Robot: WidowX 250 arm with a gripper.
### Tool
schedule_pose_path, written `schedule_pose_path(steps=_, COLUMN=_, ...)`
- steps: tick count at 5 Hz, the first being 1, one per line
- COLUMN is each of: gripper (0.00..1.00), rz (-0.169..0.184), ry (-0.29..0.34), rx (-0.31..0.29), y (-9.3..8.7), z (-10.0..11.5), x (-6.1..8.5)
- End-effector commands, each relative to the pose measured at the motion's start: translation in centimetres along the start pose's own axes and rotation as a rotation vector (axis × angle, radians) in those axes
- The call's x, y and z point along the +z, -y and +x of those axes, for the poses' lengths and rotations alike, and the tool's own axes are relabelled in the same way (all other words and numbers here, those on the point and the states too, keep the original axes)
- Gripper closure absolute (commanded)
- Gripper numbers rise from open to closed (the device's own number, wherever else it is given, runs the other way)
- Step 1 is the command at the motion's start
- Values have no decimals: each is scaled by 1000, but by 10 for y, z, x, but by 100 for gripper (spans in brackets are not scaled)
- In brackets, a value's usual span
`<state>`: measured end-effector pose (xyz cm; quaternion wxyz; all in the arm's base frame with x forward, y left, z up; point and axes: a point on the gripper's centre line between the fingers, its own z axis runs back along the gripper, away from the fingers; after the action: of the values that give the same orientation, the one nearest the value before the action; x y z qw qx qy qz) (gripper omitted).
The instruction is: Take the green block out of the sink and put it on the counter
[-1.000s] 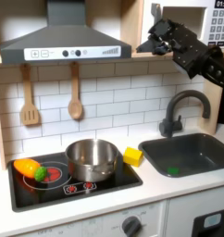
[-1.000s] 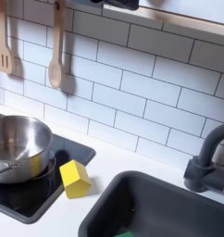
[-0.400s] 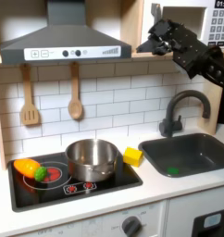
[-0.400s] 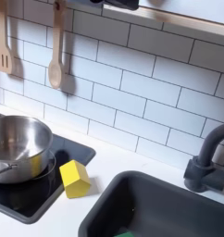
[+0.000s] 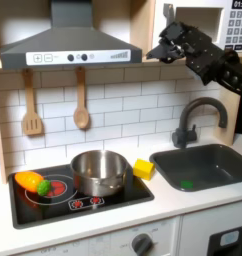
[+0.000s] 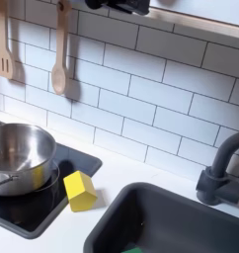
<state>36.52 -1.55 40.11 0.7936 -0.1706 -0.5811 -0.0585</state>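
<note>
Worktop (image 5: 183, 198) off-white, framing stovetop (image 5: 78, 198) and sink (image 5: 208, 165); sink dark grey, set toward the first exterior view's right end, faucet (image 5: 198, 118) at its back edge; pot (image 5: 99, 171) on stovetop; arm high over the sink, end effector (image 5: 165, 45) near the upper shelf, holding nothing, fingers' state cannot be told; yellow block (image 6: 80, 191) on worktop between pot and sink; green block (image 5: 187, 183) on sink floor, near front edge.

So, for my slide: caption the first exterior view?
Gripper raised above the faucet; green block lies in the sink.
</note>
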Motion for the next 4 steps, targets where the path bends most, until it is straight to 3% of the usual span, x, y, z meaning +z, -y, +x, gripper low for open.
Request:
schedule_pose_path(steps=1, gripper=0, rz=-18, ry=-2, rx=-5, y=6, z=-1, x=-1)
schedule_pose_path(steps=4, gripper=0, rz=-14, ry=-20, rx=5, y=5, z=-3, x=-1)
